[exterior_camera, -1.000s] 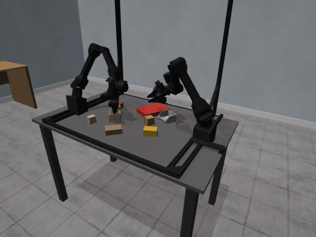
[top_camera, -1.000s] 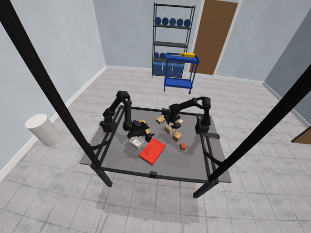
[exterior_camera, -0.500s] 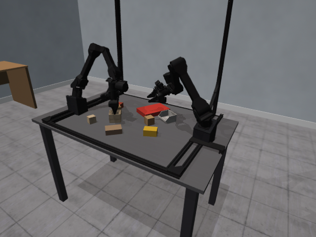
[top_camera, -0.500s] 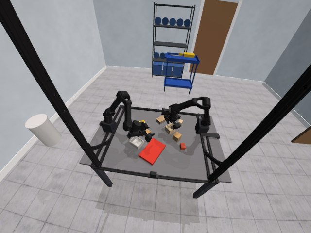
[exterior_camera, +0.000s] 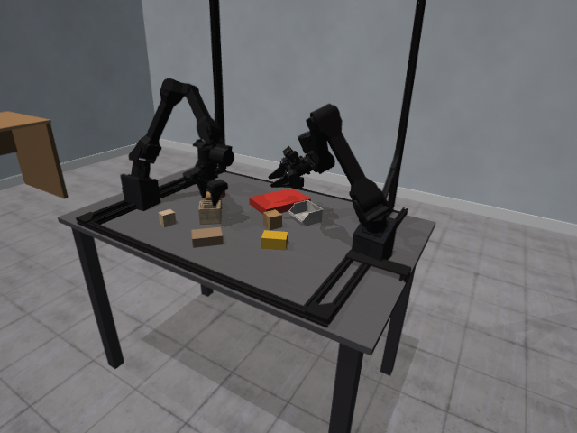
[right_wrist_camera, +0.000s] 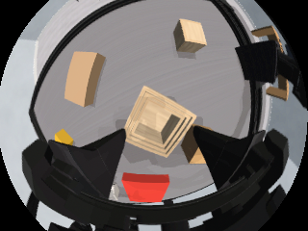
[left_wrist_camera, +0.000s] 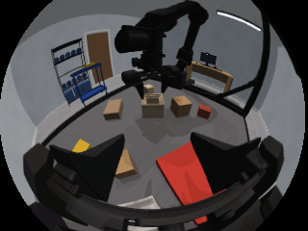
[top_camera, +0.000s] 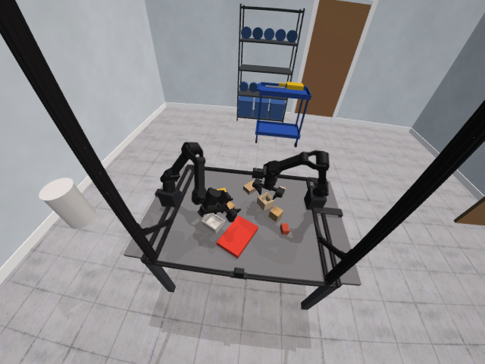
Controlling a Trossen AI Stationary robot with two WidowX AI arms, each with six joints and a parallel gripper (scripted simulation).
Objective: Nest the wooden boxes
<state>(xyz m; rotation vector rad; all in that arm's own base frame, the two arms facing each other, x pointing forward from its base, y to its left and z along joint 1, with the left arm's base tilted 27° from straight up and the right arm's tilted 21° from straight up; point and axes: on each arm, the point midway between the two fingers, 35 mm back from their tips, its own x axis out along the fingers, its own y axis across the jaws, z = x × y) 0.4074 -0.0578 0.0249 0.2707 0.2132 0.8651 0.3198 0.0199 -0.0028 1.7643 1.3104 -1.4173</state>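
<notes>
In the top view, the nested square wooden boxes (top_camera: 266, 205) (exterior_camera: 210, 214) (left_wrist_camera: 153, 112) (right_wrist_camera: 156, 115) stood on the table (top_camera: 270, 250) (exterior_camera: 261, 274) (left_wrist_camera: 159, 130) (right_wrist_camera: 140, 53) below my right end effector (top_camera: 267, 193) (exterior_camera: 209, 199) (left_wrist_camera: 153, 95) (right_wrist_camera: 160, 131), and the small red block (top_camera: 285, 228) (left_wrist_camera: 204, 111) showed plainly. My left end effector (top_camera: 231, 213) (exterior_camera: 270, 180) (left_wrist_camera: 158, 137) was near the red rectangular tray (top_camera: 237, 236) (exterior_camera: 279, 200) (left_wrist_camera: 185, 168) (right_wrist_camera: 145, 188).

The exterior view showed the nest's upright outer wall and, well apart from my left fingers, the yellow block (exterior_camera: 274, 240) (left_wrist_camera: 81, 146) (right_wrist_camera: 64, 137), which my left arm partly covered from the top.

The left wrist view showed my left fingers wide open, gripping nothing; across the table, my right fingers hung over the nest.

Only the right wrist view looked straight into the boxes, open side up, their rims stepping inward one inside another. My right fingers were wide open as well, with nothing gripped; whether their tips touched the outer walls, I could not tell.

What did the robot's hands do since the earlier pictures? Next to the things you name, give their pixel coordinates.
The right gripper (top_camera: 268, 189) (exterior_camera: 209, 196) (right_wrist_camera: 160, 131) spread its fingers wider above the nested wooden boxes (top_camera: 265, 202) (exterior_camera: 210, 214) (left_wrist_camera: 153, 108) (right_wrist_camera: 153, 127). I can't tell whether it let go of anything. The boxes, the left gripper (top_camera: 235, 212) (left_wrist_camera: 158, 137) and the red tray (top_camera: 237, 236) (exterior_camera: 279, 200) stayed put.
</notes>
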